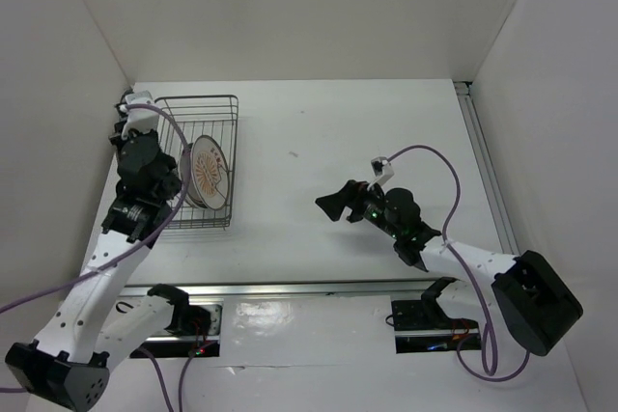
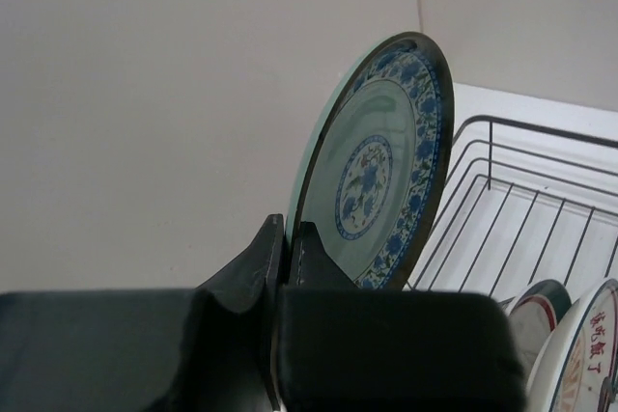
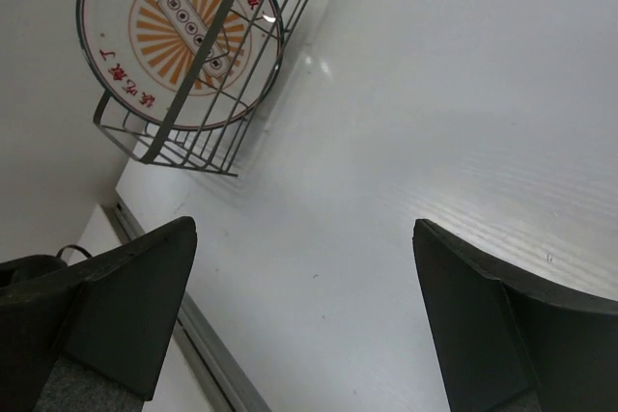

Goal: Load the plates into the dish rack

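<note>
From above, the dish rack (image 1: 197,162) sits at the far left of the white surface (image 1: 328,123). A cream sunburst plate (image 1: 208,171) stands on edge inside it, toward the near end. The left arm (image 1: 143,178) reaches over the rack's left side. The right pincer (image 1: 337,205) hangs over the bare middle of the surface, well apart from the rack, with its fingers spread and nothing between them.

In the left wrist view, the left pincer (image 2: 287,250) is clenched on the lower rim of the teal-patterned plate (image 2: 381,171), which stands upright and is raised above the rack's wires. At the lower right, two more plates stand in the rack: the white plate with the teal-and-red ring (image 2: 536,311) and, just beside it, the edge of the cream plate with its red lettering.

In the right wrist view, the right pincer's two dark fingers (image 3: 126,306) are released wide over the surface. Beyond them, at the upper left, the sunburst plate stands among the rack's tines, facing the camera, near the rack's corner.
</note>
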### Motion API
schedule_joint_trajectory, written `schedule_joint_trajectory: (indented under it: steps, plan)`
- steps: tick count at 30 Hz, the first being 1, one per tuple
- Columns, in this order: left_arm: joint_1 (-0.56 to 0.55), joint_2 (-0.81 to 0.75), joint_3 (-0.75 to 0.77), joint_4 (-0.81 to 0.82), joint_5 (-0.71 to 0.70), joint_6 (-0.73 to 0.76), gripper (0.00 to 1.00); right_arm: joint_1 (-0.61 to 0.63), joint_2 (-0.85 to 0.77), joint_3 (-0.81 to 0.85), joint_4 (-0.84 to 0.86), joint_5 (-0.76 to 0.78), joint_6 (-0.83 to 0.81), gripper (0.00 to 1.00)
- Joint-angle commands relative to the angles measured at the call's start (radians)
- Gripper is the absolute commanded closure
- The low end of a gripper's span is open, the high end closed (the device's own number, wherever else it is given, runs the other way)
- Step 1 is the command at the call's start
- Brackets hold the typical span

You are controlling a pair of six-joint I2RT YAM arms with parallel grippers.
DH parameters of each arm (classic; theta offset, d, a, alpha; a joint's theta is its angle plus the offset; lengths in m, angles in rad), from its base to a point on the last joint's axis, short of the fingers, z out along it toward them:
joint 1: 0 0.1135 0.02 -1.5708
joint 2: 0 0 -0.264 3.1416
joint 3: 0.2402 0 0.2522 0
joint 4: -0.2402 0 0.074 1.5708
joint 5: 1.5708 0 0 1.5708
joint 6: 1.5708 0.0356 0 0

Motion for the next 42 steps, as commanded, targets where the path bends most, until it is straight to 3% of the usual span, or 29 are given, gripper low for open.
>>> schedule_joint_trajectory:
  steps: [1, 9, 19, 32, 42]
  plan:
    - [0.028, 0.022, -0.044, 0.156, 0.057, 0.04, 1.0, -0.003, -0.075, -0.035, 0.063, -0.032, -0.003, 0.0]
    - [0.085, 0.084, -0.158, 0.083, 0.085, -0.112, 1.0, -0.023, -0.173, -0.059, -0.001, -0.071, -0.034, 0.0]
    - [0.126, -0.019, -0.297, 0.069, 0.206, -0.194, 1.0, -0.023, -0.219, -0.069, -0.019, -0.093, -0.045, 0.0]
    - [0.126, -0.01, -0.354, 0.095, 0.238, -0.208, 1.0, -0.023, -0.326, -0.078, -0.073, -0.084, -0.045, 0.0]
    - [0.126, -0.028, -0.386, 0.153, 0.16, -0.16, 1.0, -0.023, -0.285, -0.078, -0.03, -0.093, -0.035, 0.0]
